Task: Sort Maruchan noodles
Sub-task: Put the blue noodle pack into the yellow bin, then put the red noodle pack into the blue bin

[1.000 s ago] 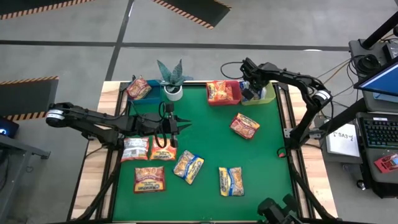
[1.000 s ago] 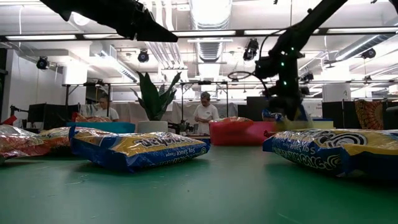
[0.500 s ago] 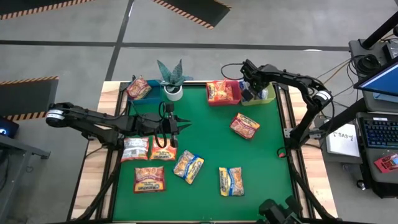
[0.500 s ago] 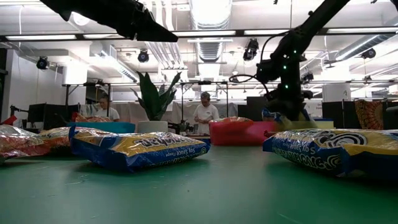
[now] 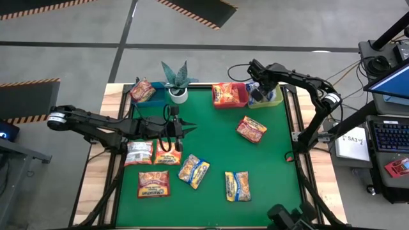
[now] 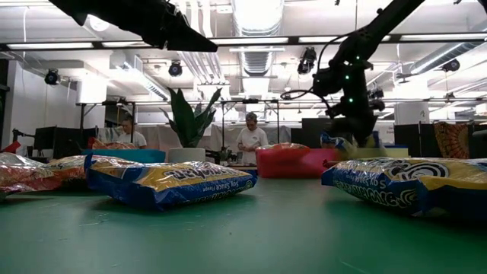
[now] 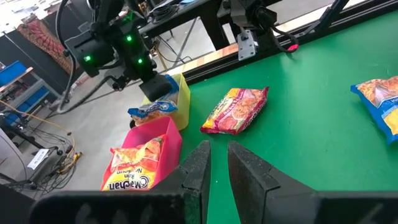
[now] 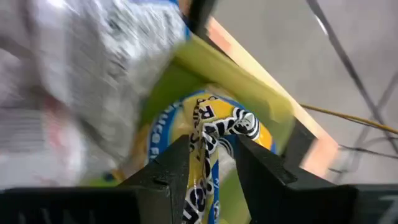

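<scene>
The right gripper (image 8: 212, 163) hangs over the yellow-green bin (image 5: 273, 97), fingers slightly parted astride a blue-and-yellow packet (image 8: 214, 134) that lies in the bin; whether they pinch it I cannot tell. The left gripper (image 5: 183, 128) hovers mid-table, fingers nearly shut, holding nothing. Six packets lie on the green mat (image 5: 268, 166). One red packet (image 5: 225, 93) sits in the red bin (image 5: 241, 96), and one packet (image 5: 141, 90) in the blue bin (image 5: 152, 101).

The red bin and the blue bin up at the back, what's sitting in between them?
Between the red bin and the blue bin, the high view shows a potted plant in a white pot.
</scene>
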Controlling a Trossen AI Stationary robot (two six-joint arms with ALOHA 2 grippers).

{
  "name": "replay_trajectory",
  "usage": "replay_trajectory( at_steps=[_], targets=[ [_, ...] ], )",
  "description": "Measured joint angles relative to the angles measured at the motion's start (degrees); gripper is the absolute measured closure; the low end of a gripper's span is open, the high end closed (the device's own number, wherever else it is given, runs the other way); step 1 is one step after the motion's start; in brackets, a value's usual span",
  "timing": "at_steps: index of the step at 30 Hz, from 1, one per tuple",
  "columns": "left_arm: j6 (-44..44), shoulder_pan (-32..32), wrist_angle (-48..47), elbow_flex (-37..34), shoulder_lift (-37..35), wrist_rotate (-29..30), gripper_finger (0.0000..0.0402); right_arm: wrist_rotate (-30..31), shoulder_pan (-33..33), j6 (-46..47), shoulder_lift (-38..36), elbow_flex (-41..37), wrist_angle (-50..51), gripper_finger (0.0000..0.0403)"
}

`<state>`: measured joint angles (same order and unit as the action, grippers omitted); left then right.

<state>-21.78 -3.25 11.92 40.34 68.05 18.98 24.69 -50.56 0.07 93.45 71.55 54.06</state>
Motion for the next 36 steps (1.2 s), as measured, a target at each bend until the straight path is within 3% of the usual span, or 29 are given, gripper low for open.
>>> replay_trajectory(
  at_steps=[15, 24, 31, 36],
  targets=[
    [0.2, 0.0, 0.0, 0.0, 0.0, 0.0, 0.0364, 4.0, -0.1, -0.5, -0.3, -0.7, 3.6, 0.0321],
    [0.2, 0.0, 0.0, 0.0, 0.0, 0.0, 0.0364, 3.9, 0.9, 6.2, -6.1, 2.4, 7.6, 0.0319],
    [0.3, 0.0, 0.0, 0.0, 0.0, 0.0, 0.0364, 0.7, 8.3, 14.7, -16.2, 1.4, 6.9, 0.032],
    [0.8, 0.0, 0.0, 0.0, 0.0, 0.0, 0.0364, 0.4, 18.7, 19.7, -24.9, -5.1, -2.3, 0.0327]
  ],
)
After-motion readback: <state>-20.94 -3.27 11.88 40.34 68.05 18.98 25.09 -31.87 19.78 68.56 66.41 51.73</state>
